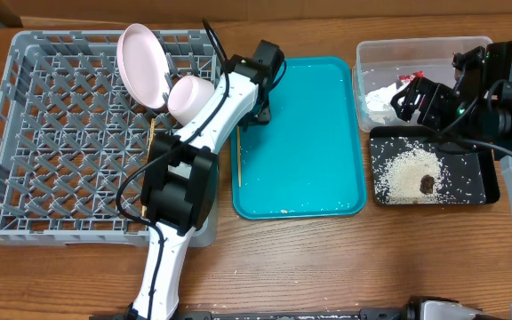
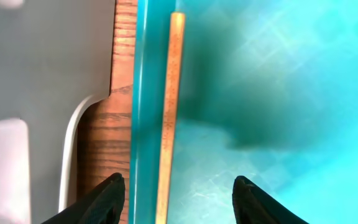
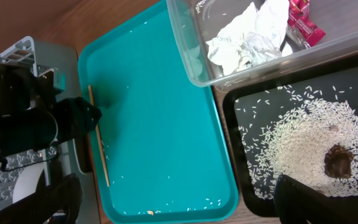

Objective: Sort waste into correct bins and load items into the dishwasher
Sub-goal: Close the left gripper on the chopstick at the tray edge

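Note:
A wooden chopstick point(image 1: 237, 160) lies along the left inner edge of the teal tray point(image 1: 309, 178). My left gripper point(image 2: 179, 178) is open just above the chopstick point(image 2: 173, 93), one finger on each side, not touching. The grey dish rack point(image 1: 52, 142) holds the pinkish plate point(image 1: 142, 62) and a white bowl point(image 1: 189, 96). My right gripper point(image 3: 178, 186) is open and empty, held high by the bins. The clear tub point(image 1: 367, 53) holds the crumpled paper point(image 3: 244, 40) and red wrapper point(image 3: 303, 22). The black tray point(image 1: 487, 191) holds rice point(image 3: 303, 134) and the brown lump point(image 3: 339, 160).
A few loose rice grains point(image 3: 191, 202) lie near the teal tray's front edge. A second thin wooden stick point(image 1: 152, 142) shows in the rack beside my left arm. The rack's corner point(image 2: 42, 74) sits close to the tray's left rim, with a strip of wooden table between.

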Robot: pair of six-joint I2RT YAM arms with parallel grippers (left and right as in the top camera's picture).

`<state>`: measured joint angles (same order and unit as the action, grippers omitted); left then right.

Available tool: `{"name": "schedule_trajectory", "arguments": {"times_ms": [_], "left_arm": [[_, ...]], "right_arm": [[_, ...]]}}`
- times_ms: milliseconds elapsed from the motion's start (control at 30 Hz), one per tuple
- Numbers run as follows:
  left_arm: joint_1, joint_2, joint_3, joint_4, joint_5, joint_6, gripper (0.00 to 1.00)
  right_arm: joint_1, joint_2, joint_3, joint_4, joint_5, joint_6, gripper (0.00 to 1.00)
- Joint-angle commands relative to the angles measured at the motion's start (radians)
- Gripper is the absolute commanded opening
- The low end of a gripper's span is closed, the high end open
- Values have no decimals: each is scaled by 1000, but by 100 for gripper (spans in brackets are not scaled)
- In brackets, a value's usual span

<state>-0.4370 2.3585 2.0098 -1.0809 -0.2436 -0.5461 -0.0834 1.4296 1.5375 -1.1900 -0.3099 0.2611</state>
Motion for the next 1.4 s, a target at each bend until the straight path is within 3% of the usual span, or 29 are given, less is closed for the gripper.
{"name": "schedule_trajectory", "arguments": {"times_ms": [0, 933, 1367], "left_arm": [[-9, -3, 24, -9, 5, 29, 58], [-9, 72, 20, 15, 55, 26, 63], [-9, 77, -58, 86, 172, 14, 49]], "right_arm": [[3, -6, 0, 6, 3, -3, 100], [3, -6, 0, 6, 3, -4, 100], [3, -6, 0, 6, 3, -4, 100]]}}
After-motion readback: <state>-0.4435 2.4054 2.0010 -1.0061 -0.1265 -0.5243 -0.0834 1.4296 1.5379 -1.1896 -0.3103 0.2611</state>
